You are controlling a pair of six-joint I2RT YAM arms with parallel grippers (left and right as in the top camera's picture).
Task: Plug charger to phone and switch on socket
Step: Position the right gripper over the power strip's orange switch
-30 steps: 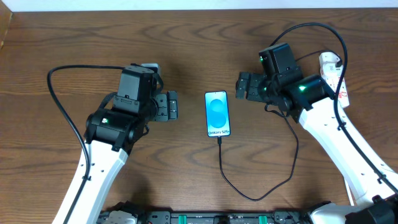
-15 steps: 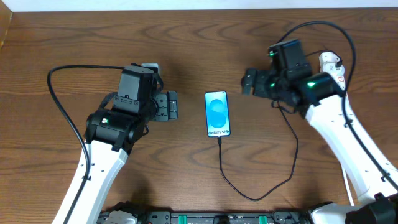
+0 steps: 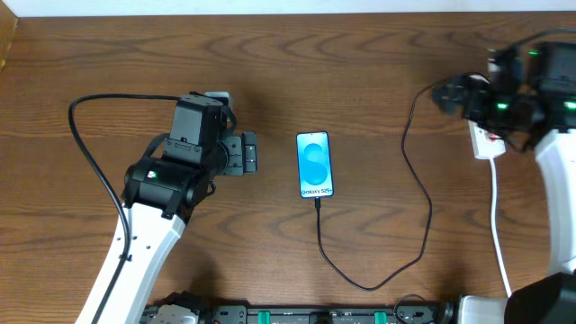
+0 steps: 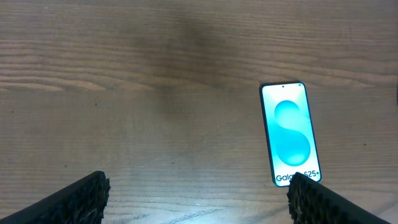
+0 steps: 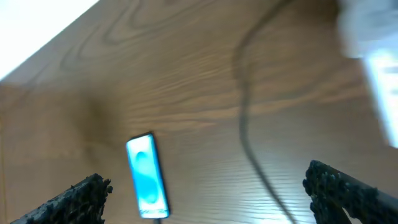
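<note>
Both tools are empty with jaws spread wide. Left tool (image 3: pixel 249 151) sits just left of the phone (image 3: pixel 314 165) at mid-frame. Right tool (image 3: pixel 443 94) is upper right, near the socket (image 3: pixel 486 144). The charger (image 3: pixel 423 229) meets the phone's bottom edge, loops low, then climbs toward my right tool.

Risks:
- The charger runs close by my right tool. If I snag it reaching for the switch, it drags the phone or pulls the tip out.
- My right arm (image 3: pixel 560 198) covers most of the socket from above, so I may hit the wrong switch or shove the strip.

Views:
- Only overhead shows the full charger loop.
- Left wrist shows the phone (image 4: pixel 289 134) sharp at right of frame, no charger visible.
- Right wrist is blurred: phone (image 5: pixel 147 176) lower left, charger (image 5: pixel 244 118) centre, white smear (image 5: pixel 373 43) upper right, probably the socket.
- Switch state is unreadable in every view.
</note>
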